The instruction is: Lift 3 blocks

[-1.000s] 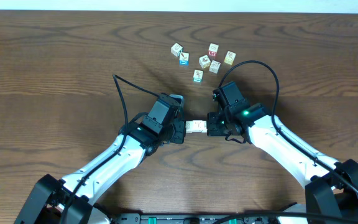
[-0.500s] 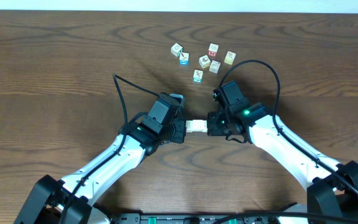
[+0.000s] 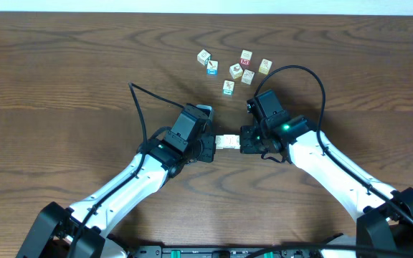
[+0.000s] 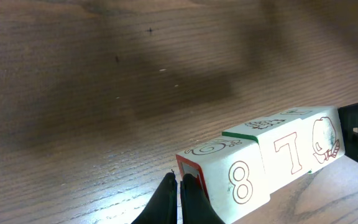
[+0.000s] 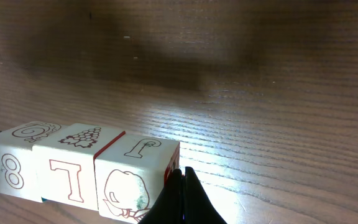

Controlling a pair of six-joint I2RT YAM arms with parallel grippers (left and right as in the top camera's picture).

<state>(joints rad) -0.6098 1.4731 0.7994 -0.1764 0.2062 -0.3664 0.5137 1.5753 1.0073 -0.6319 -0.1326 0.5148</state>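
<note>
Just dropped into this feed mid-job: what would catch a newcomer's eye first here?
The row of three blocks at the middle of the table, squeezed end to end between the left pincer and the right pincer, both shut and pressing inward. The wrist views show its faces printed with an 8, a 7 and a drawing. Farther up the table sits a cluster of loose cubes, away from both arms.

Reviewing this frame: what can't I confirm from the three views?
- Overhead: the blocks, pressed between the left gripper and right gripper, are too small to count; height above the table is unreadable from above.
- Right wrist: the row's underside faces away from the camera.
- Left wrist: the row's far end is hidden behind a dark gripper part.
- Overhead: prints on the loose cubes are too small.
</note>
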